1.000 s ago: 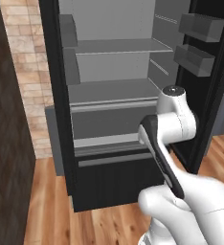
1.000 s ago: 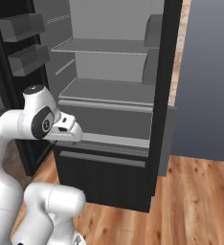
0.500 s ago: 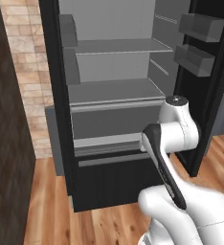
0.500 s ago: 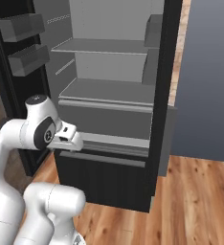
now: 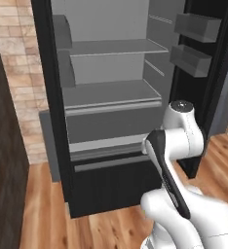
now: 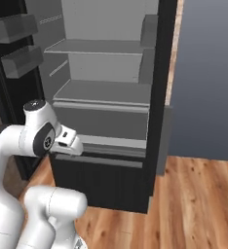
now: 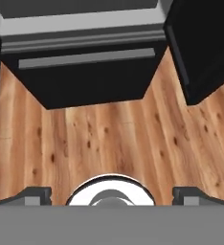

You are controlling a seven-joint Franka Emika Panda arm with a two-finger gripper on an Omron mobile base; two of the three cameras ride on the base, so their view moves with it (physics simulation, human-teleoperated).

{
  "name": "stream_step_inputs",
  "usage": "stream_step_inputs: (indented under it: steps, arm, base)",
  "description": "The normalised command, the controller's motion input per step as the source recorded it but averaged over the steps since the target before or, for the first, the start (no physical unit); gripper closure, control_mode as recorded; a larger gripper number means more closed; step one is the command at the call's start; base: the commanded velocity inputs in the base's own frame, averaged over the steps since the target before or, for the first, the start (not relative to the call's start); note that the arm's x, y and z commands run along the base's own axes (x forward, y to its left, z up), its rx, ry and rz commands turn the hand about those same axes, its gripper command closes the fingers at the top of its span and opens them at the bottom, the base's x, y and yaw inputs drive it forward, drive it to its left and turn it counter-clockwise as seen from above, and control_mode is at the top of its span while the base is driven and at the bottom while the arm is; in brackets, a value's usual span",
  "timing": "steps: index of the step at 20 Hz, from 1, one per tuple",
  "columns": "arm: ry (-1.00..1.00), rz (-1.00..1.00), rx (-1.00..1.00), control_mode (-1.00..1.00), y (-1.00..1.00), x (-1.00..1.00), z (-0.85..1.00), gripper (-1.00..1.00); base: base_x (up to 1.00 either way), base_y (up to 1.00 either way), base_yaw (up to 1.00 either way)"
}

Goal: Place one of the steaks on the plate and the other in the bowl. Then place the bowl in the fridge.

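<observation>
The fridge (image 5: 111, 92) stands open in front of me, black outside with bare grey shelves (image 6: 101, 92) and a bottom drawer (image 7: 90, 72). Its door (image 5: 199, 29) hangs open at the right in the left base view, with two grey bins on it. My gripper (image 7: 113, 195) points down at the wooden floor just in front of the drawer. Its fingertips (image 7: 37, 194) are spread wide, open, with nothing between them. My arm (image 6: 38, 136) is folded low in front of the fridge. The steaks, the plate and the bowl are out of view.
Wooden floor (image 7: 109, 139) runs in front of the fridge. A brick wall (image 5: 13, 73) and a dark panel (image 5: 4, 170) stand left of it. A blue-grey wall (image 6: 208, 73) is on the other side. The open door's lower edge (image 7: 205, 48) is close beside my hand.
My arm has sunk lower in front of the fridge, bringing the hand down towards the drawer. The gripper stays open, and the fridge has not changed.
</observation>
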Motion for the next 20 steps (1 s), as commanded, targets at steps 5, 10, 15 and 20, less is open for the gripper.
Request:
stream_step_inputs:
  steps: [5, 10, 15, 20]
  arm:
    - [0.00, 0.00, 0.00, 1.00, 0.00, 0.00, 0.00, -1.00]
    - [0.00, 0.00, 0.00, 1.00, 0.00, 0.00, 0.00, -1.00]
    - [0.00, 0.00, 0.00, 1.00, 0.00, 0.00, 0.00, -1.00]
    - [0.00, 0.00, 0.00, 1.00, 0.00, 0.00, 0.00, -1.00]
  base:
    - [-0.36, -0.04, -0.56]
    - [-0.33, -0.02, -0.71]
    - [-0.15, 0.00, -0.80]
    - [0.00, 0.00, -0.86]
